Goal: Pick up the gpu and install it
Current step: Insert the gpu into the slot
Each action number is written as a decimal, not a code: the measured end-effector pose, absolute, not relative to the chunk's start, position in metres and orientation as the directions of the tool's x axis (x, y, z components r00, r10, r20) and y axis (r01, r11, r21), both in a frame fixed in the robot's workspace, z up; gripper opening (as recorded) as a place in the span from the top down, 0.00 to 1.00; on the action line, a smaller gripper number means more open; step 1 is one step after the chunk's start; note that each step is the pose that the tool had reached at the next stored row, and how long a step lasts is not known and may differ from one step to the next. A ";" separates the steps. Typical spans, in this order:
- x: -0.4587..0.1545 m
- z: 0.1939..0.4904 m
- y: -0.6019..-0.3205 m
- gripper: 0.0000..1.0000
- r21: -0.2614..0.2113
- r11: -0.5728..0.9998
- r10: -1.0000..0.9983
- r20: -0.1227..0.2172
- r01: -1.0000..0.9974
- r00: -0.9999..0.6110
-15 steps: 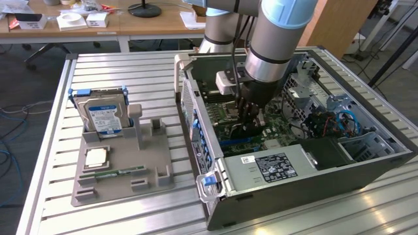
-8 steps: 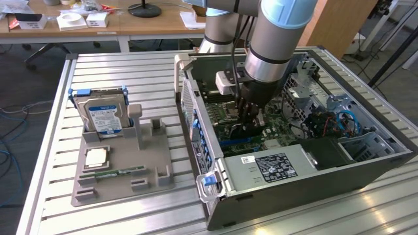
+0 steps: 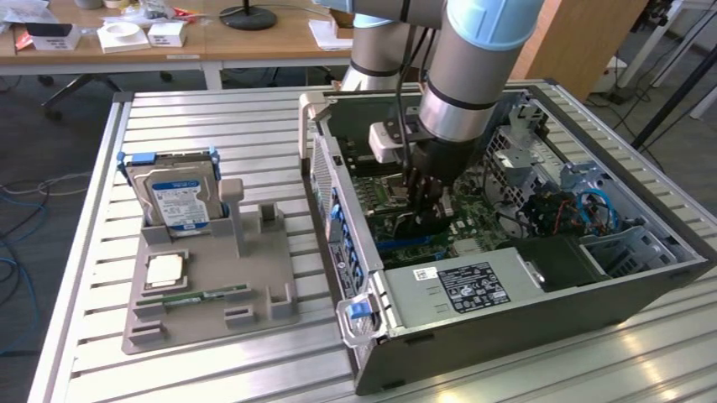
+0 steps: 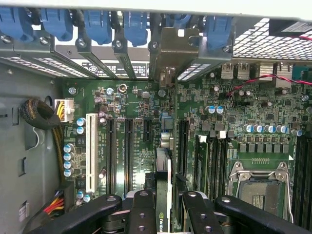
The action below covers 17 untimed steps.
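Step in hand: install, not pick-up.

- My claw (image 3: 424, 220) is down inside the open computer case (image 3: 538, 336), which lies on its side at the bench (image 3: 224, 109) edge on the exterior view's right.
- Claw state: clamped on the gpu (image 4: 163, 178). In the wrist view 1 black finger (image 4: 142, 214) sits on each face of the card, 2 in all, and the card stands on edge between them.
- Where the gpu is: over the green motherboard (image 4: 146, 97), running from my claw toward the case's rear wall. Its metal bracket (image 4: 173, 48) sits at the row of blue latches (image 4: 97, 24).
- It lies parallel to the long black slots (image 4: 127, 146), just beside them.
- I cannot tell whether its lower edge touches a slot; the card itself hides that line.
- The hard drive (image 3: 180, 201) and the memory stick (image 3: 207, 295) sit untouched on the grey holder (image 3: 213, 311), toward the bench edge on the exterior view's left and well apart from the case.

Judgement: the task is well along. The card is lifted and carried in, but seating is not confirmed.

What the next move calls for, as I read it: the card's edge square over 1 slot, the bracket lined up with its rear opening, and a straight push with no tilt. A skewed press could jam the edge connector.
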<state>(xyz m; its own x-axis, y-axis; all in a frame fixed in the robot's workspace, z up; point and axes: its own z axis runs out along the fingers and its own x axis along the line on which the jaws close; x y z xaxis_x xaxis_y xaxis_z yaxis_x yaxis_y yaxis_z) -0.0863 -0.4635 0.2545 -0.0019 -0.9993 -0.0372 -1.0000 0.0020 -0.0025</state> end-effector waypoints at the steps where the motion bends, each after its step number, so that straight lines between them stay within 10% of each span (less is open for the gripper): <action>1: -0.086 0.254 -0.463 0.74 -0.002 0.002 -0.999 -0.037 -1.000 -0.002; 17: -0.087 0.253 -0.463 0.74 -0.002 0.002 -0.999 -0.037 -1.000 -0.002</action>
<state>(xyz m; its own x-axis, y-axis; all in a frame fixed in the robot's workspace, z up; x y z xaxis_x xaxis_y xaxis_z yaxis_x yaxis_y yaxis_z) -0.0866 -0.4634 0.2526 -0.0018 -0.9993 -0.0369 -1.0000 0.0019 -0.0024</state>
